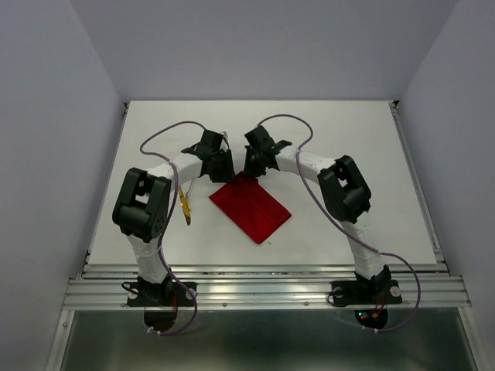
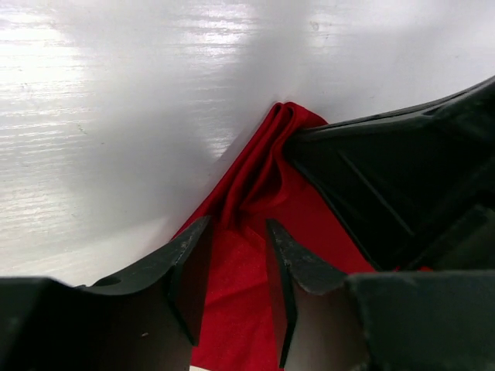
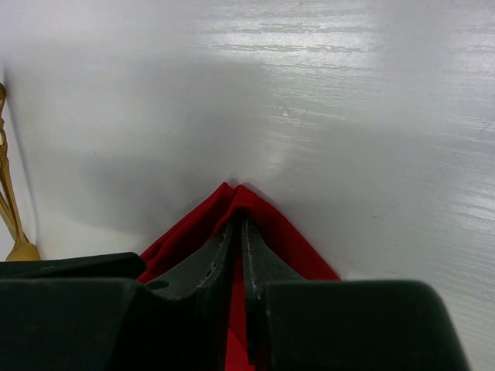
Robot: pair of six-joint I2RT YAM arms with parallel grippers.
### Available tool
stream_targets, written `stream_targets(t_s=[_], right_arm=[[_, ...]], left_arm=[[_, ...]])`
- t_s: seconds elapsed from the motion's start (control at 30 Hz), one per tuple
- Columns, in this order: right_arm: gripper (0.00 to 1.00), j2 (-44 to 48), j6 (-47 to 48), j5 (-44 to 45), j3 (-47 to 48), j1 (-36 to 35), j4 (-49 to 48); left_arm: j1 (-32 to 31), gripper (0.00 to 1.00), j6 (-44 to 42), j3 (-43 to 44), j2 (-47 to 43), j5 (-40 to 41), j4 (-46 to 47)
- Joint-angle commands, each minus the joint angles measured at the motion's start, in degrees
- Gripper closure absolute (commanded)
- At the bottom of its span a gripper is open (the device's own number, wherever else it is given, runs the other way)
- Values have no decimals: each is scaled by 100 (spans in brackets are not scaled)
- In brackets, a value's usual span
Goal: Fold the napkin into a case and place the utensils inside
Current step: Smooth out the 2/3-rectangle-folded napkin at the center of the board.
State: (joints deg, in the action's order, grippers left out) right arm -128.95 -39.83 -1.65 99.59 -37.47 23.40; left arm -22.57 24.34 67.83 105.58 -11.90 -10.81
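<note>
The red napkin (image 1: pixel 251 207) lies folded in a narrow rectangle, slanted, in the middle of the table. My right gripper (image 1: pixel 249 171) is shut on its far corner, where the cloth bunches around the closed fingertips (image 3: pixel 240 220). The napkin (image 3: pixel 282 241) spreads out to both sides below them. My left gripper (image 1: pixel 225 170) is open right beside the same corner, its jaws (image 2: pixel 238 224) apart above the red cloth (image 2: pixel 259 182) and holding nothing. The gold utensils (image 1: pixel 184 205) lie left of the napkin, beside the left arm. They also show at the left edge of the right wrist view (image 3: pixel 9 212); I cannot tell the knife from the fork.
The white table (image 1: pixel 348 147) has raised rails at its sides and a metal rail along the near edge. Grey walls enclose it. The right arm's black fingers (image 2: pixel 371 170) fill the right of the left wrist view.
</note>
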Motion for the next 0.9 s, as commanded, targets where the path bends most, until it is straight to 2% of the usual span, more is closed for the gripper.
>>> stream_targets(t_s=[0.0, 0.03, 0.17, 0.33, 0.87], right_arm=[[86, -87, -60, 139, -19, 21, -134], [86, -87, -60, 139, -19, 21, -134], [86, -34, -59, 139, -27, 21, -160], [86, -17, -60, 130, 43, 21, -160], [85, -43, -16, 42, 96, 21, -151]], left_arm=[[33, 53, 9, -86, -468, 65, -44], [33, 47, 36, -103, -468, 30, -35], [33, 39, 133, -121, -371, -84, 79], [24, 39, 247, -86, -152, -84, 219], [24, 49, 440, 230, 358, -84, 325]])
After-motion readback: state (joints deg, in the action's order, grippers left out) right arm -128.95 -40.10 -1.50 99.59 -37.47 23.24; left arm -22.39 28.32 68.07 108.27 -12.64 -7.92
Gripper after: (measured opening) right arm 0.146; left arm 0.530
